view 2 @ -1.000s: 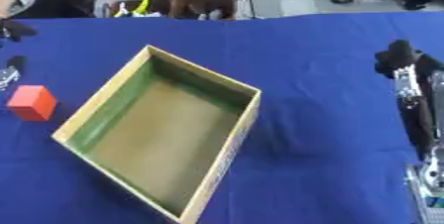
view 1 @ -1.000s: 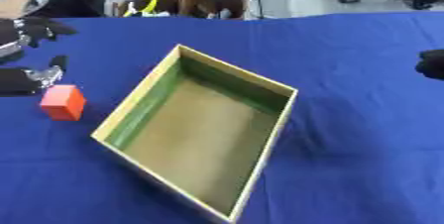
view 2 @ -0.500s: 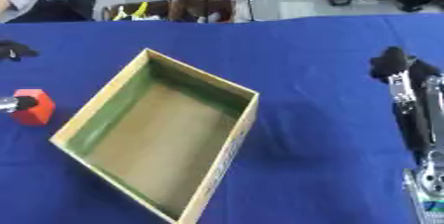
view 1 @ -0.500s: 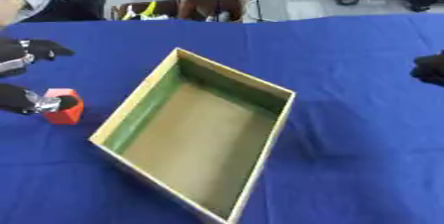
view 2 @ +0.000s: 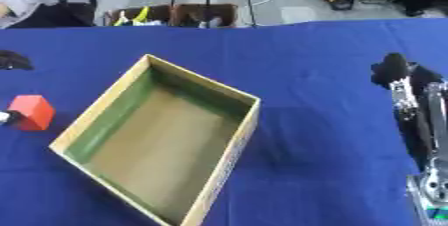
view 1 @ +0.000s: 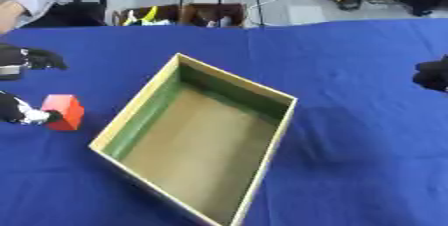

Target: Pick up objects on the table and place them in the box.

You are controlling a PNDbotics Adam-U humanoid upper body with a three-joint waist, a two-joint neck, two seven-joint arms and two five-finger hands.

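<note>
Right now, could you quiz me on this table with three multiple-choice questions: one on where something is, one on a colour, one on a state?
1. Where is the block relative to the box?
A. inside it
B. on the robot's left of it
C. on the robot's right of it

2. What colour is the block?
A. red
B. yellow
C. white

3. What is in the box?
A. nothing
B. the block
C. a bottle

Answers: 1 B, it lies on the blue cloth beside the left robot hand. 2 A, its faces are red. 3 A, only the bare floor shows.
</note>
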